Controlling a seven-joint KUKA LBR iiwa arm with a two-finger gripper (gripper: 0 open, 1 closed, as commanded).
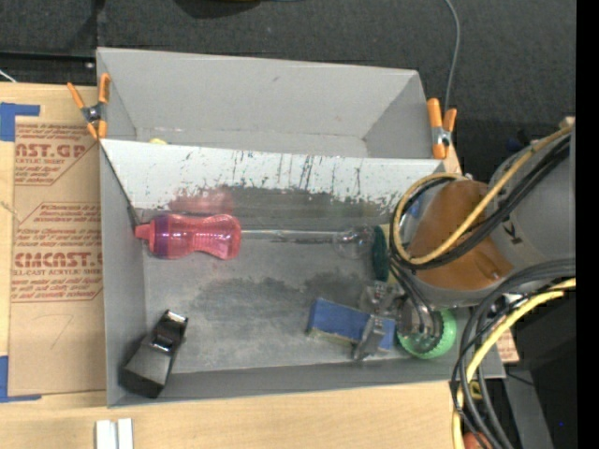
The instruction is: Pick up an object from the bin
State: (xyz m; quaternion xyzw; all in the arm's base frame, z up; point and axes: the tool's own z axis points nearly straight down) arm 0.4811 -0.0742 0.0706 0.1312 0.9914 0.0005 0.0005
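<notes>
Several loose things in the bin (262,101), most of them well apart, so no heap to fight through. Gripper (374,330) is low in the near right corner, down at floor level as far as I can judge. A blue flat piece (332,319) lies touching it or just beside it on the view's left. A bright green ring (432,337) sits just beside it on the other side, partly under the wrist. I cannot tell whether the gripper is spread or pressed together: the wrist, the cables and the orange cover (459,232) crowd that spot. Nothing shows as pinched, so I log no hold. Beyond the gripper, toward the far wall, a dark green upright thing (379,251) stands near it. Well off to the view's left lie a pink bottle (192,237) on its side and a black blocky item (152,358) in the near left corner. My read of the step: at the bottom of the reach, grasp not yet confirmed, blue piece the likely candidate. Next move calls for closing on the blue piece's near edge and lifting straight up. I must watch that the flat piece does not slide out and that the green ring is not dragged along.
</notes>
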